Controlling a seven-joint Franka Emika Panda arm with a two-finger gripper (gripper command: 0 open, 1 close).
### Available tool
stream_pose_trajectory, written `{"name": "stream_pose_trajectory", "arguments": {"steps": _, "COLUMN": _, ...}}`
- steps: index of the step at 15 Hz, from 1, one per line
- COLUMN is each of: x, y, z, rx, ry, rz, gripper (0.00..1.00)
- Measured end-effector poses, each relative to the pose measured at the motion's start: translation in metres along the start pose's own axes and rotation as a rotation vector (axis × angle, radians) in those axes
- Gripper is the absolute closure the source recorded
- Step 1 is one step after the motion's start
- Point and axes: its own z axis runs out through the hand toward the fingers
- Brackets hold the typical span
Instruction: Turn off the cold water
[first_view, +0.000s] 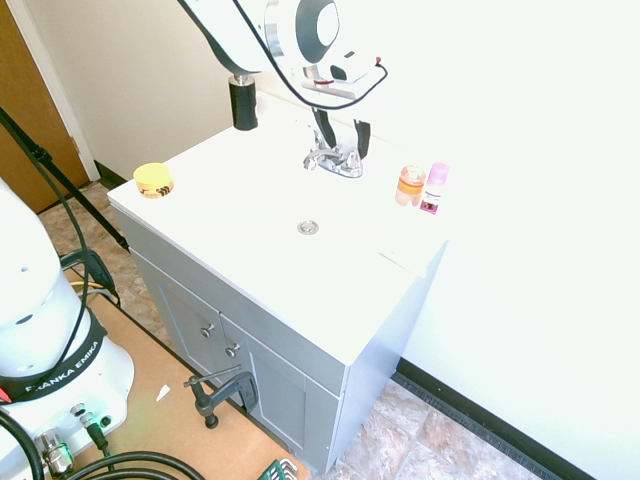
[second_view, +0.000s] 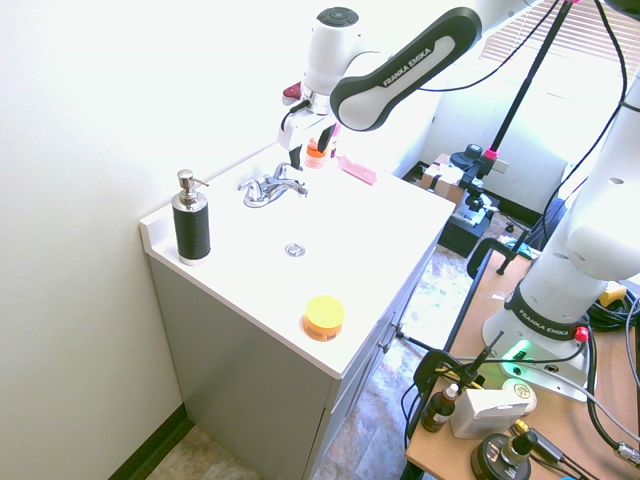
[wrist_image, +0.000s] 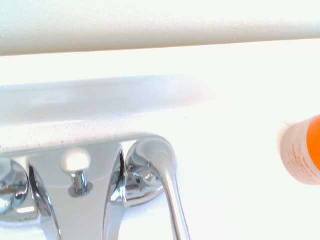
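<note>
The gripper (first_view: 342, 134), fingers apart, hangs by the right-hand tap handle (wrist_image: 167, 175); turning it off (my guess) remains.

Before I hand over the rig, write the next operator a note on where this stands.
Gripper: open, fingers apart, close to the right-hand handle; contact unclear.
Cold tap: that chrome handle, right of the spout.
Done: gripper is at the faucet; no stream shows, but I can't confirm the tap is shut.
Left: probably turn the handle fully off, then back away.
</note>
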Motion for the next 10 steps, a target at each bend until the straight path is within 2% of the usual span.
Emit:
{"name": "stream_pose_trajectory", "arguments": {"steps": 5, "x": 0.008, "y": 0.003, "z": 0.023, "rx": -0.039, "ry": 0.0, "rz": 0.008, "gripper": 0.0}}
{"name": "stream_pose_trajectory", "arguments": {"steps": 10, "x": 0.01, "y": 0.005, "z": 0.025, "rx": -0.049, "ry": 0.007, "rz": 0.019, "gripper": 0.0}}
